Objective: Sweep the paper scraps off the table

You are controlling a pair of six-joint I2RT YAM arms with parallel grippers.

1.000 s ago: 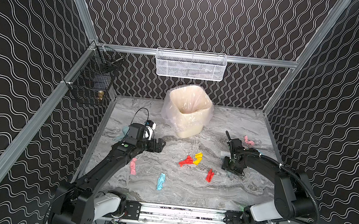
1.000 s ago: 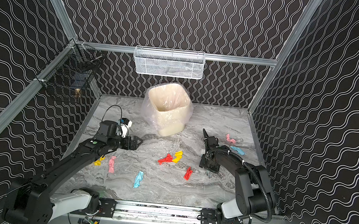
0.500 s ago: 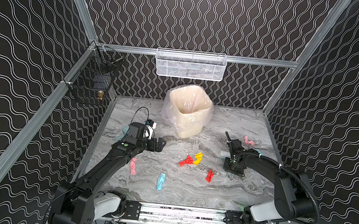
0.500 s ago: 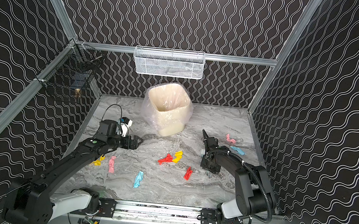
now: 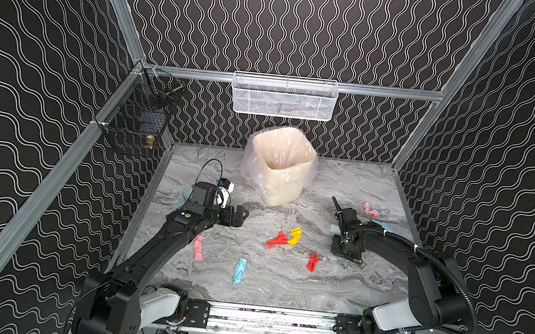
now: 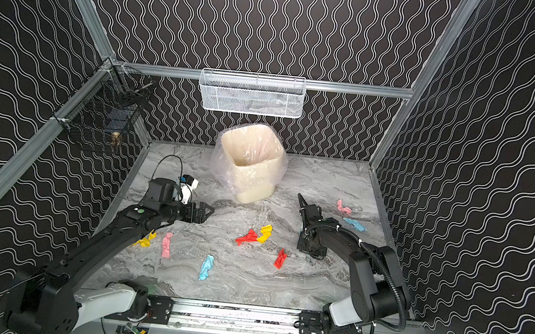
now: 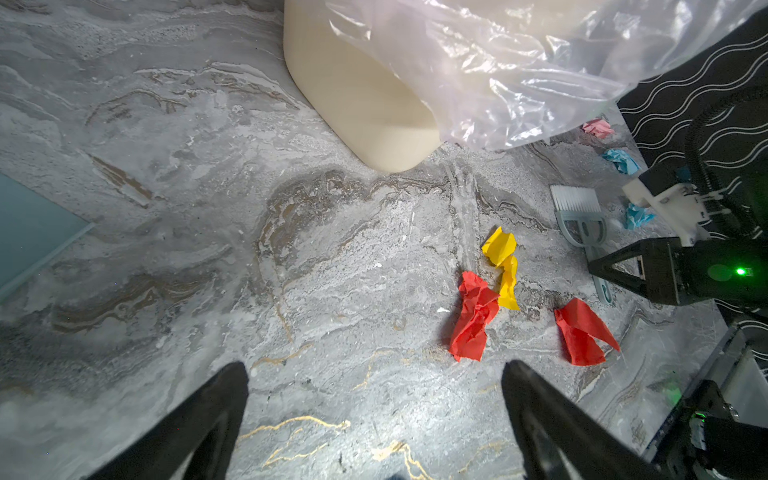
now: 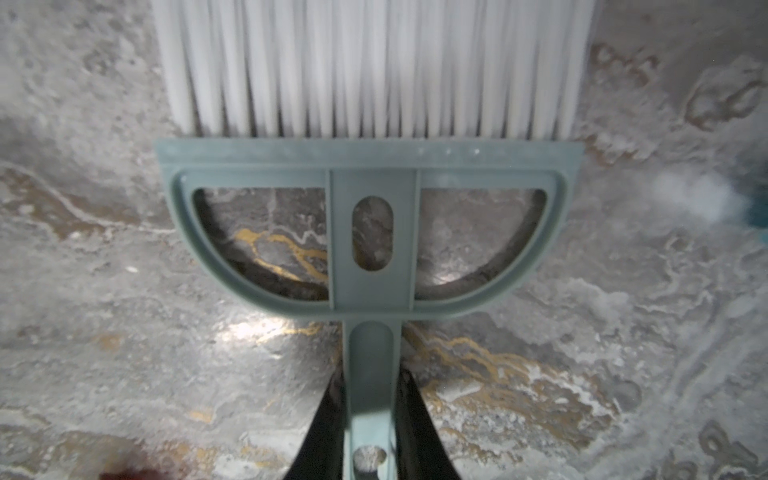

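Our left fingers (image 7: 195,424) stand wide apart above bare tabletop (image 5: 281,286), near the bin (image 5: 285,189). Our right fingers (image 8: 326,436) press on both sides of the handle of the brush (image 8: 370,232), which lies flat. We see scraps (image 5: 281,240) scattered: red and yellow mid-tabletop, pink and blue nearer the front, more by the right wall.

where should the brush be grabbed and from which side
Grip the brush by its slim handle, coming down from above with the jaws either side. It lies flat on the table, and the head and bristles look too wide to span. The right gripper sits at that spot.
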